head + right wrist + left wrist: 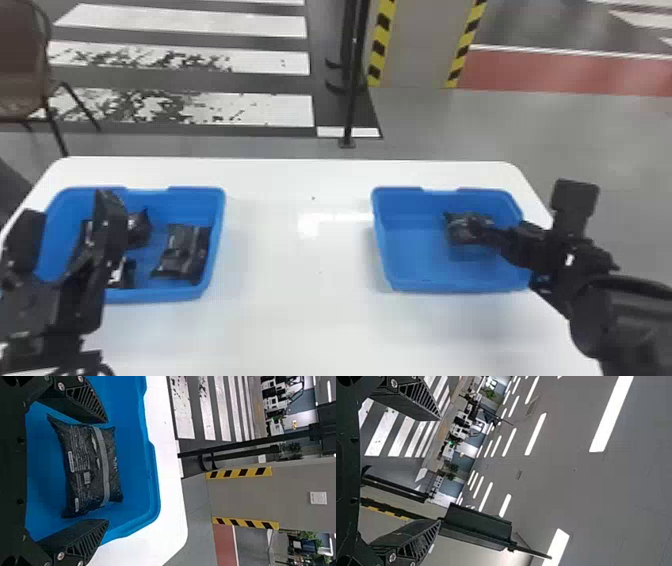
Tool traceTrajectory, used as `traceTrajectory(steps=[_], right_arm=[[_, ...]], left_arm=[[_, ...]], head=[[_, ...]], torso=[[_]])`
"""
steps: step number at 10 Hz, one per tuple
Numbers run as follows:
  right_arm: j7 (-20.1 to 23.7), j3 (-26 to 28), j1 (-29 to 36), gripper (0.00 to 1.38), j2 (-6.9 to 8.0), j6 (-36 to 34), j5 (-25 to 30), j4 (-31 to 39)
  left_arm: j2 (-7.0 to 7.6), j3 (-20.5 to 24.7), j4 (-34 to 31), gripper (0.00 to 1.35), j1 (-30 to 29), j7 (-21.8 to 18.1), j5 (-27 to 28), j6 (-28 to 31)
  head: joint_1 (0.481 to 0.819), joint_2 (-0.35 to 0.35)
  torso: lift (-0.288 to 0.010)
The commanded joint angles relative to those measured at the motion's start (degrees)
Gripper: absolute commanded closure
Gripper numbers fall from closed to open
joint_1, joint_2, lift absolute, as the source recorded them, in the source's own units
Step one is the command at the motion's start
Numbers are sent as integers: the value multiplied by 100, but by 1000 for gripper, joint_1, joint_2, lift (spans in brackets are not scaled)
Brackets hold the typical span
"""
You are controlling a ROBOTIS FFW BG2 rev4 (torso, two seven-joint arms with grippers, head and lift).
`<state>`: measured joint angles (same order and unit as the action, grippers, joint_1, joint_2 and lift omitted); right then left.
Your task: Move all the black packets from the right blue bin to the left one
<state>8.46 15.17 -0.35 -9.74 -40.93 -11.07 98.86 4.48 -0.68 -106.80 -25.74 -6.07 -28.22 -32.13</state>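
Where the right gripper [478, 231] gapes, we note the black packet [89, 469] lengthwise finger to finger, bin wall [151, 475] beyond.

My left gripper [68, 204] has its jaws apart; I see ceiling [613, 494] and bright light strips [536, 434] at twelve o'clock beyond them.

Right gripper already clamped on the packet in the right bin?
No, the right gripper's fingers stand apart, with blue bin floor visible between each finger and the black packet.
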Motion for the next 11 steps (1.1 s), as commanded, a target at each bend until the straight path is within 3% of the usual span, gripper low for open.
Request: traceTrajectory(steps=[1, 10, 11], right_arm=[[-2, -32, -134, 136, -10, 2, -1, -190], [165, -112, -669, 144, -19, 213, -47, -1358], [173, -135, -725, 305, -27, 198, -69, -1442]], left_arm=[[0, 0, 0, 117, 1, 0, 0, 6], [18, 0, 0, 117, -41, 0, 11, 76], [18, 11, 0, 117, -41, 0, 11, 76]], head=[[695, -112], [695, -104], [695, -104]], torso=[[-140], [-140], [-140]])
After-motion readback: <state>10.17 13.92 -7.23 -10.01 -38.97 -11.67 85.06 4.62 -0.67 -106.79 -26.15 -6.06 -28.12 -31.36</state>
